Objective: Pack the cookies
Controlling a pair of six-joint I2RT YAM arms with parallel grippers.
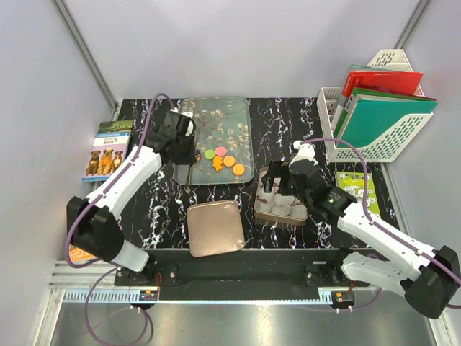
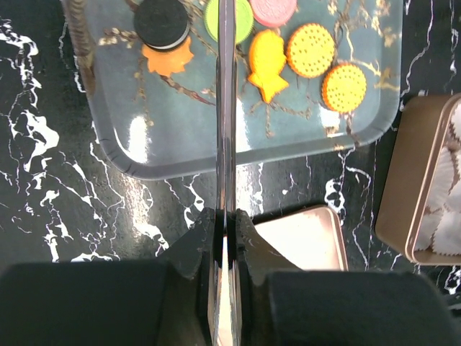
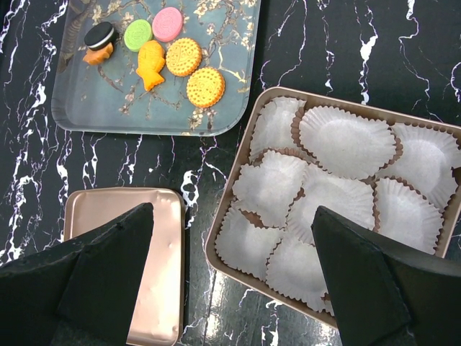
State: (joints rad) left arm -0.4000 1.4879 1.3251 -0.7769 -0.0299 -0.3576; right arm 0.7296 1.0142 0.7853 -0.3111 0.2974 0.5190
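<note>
Left jaws are clamping one thin metal tool (image 2: 226, 108); ahead of them, seven cookies (image 2: 310, 50) are lying on one glass tray (image 2: 144, 137). Right jaws are hanging wide over one paper-lined tin (image 3: 243, 148).

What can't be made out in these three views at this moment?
- Left wrist: the thin metal tool in the left gripper is seen edge-on, its tip cut off by the top edge; it hides part of the green cookie.
- Top external: the right gripper covers the far part of the tin.
- Right wrist: its fingers hide the near part of the lid.
</note>
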